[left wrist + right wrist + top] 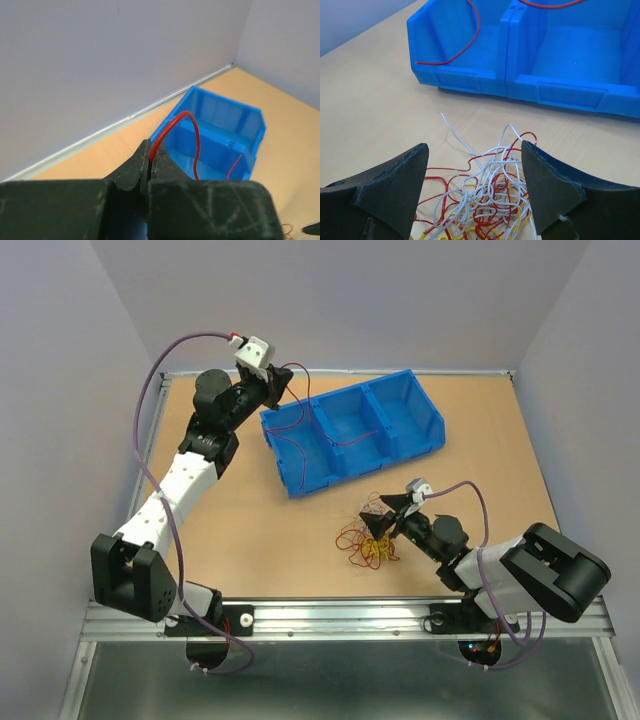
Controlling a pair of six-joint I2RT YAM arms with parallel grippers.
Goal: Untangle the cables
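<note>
The wooden table was flat and matt and lay beneath both tools. The blue bin was rigid moulded plastic with smooth walls, divided into three compartments. It stood ahead of the right gripper and ahead of and below the left gripper.

The cables lay on the table as a loose, springy heap of thin red, white and yellow insulated wire, directly below and between the right gripper's fingers. Those fingers stood wide apart, one to either side of the heap, holding nothing. Whether they touched the wires could not be told.

Judged handling: very light, limp but curly, smooth-jacketed and liable to slip. The loops interlocked, so a pull on one strand would probably drag the whole heap. Recommended hold: a single free end or outlying loop, such as the white strand projecting ahead of the heap toward the bin, not the dense centre.

The red wire was clamped between the closed jaws of the left gripper. It arched forward from them and hung over the bin's middle compartment and the end one nearest that gripper.
</note>
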